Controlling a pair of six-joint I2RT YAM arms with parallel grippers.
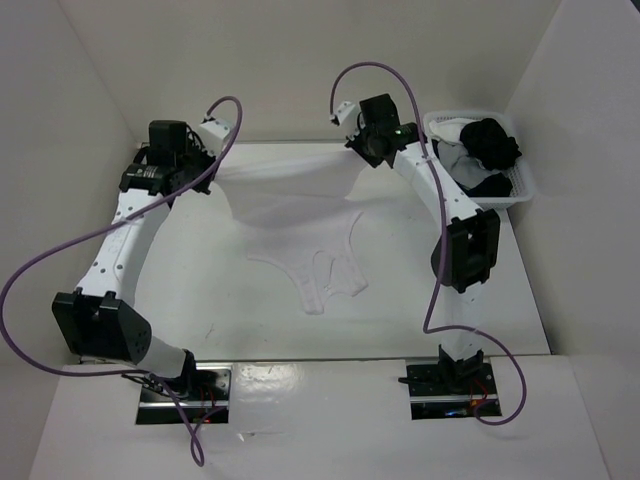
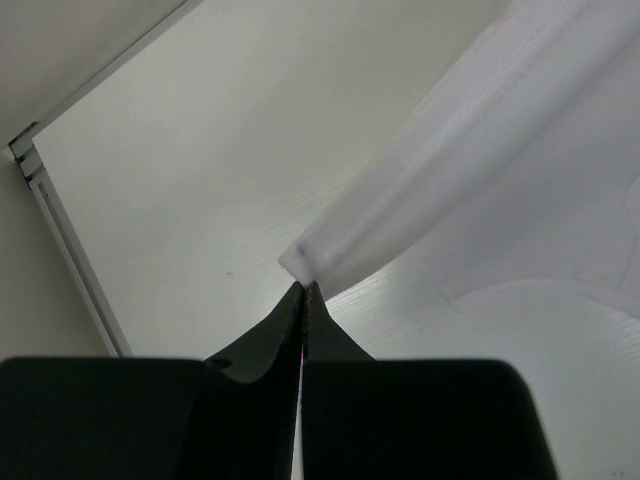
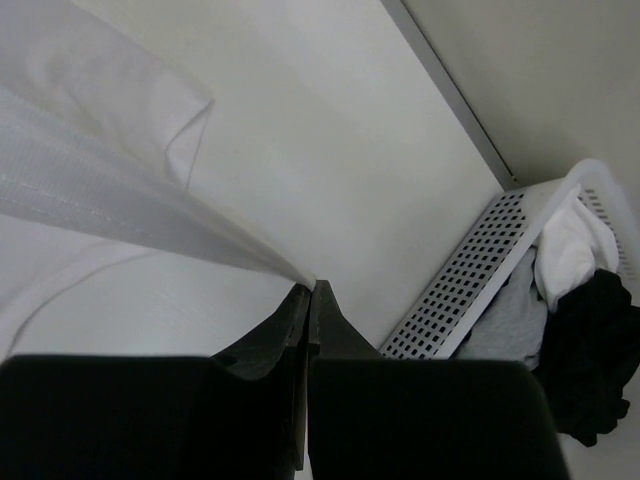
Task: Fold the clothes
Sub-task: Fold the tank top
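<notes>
The clothes (image 1: 300, 215) are one thin white garment, lifted by its far edge between my two arms, while its lower part trails crumpled on the table. My left gripper (image 1: 214, 166) is shut on the garment's left corner. In the left wrist view the closed tips of that gripper (image 2: 303, 287) pinch a folded corner of the fabric (image 2: 470, 130). My right gripper (image 1: 352, 147) is shut on the right corner. In the right wrist view the cloth (image 3: 100, 200) runs taut to the left from the closed tips of that gripper (image 3: 312, 288).
A white lattice basket (image 1: 525, 185) holding black and white laundry stands at the far right corner, close to the right arm; its wall (image 3: 470, 290) shows in the right wrist view. White walls enclose the table on three sides.
</notes>
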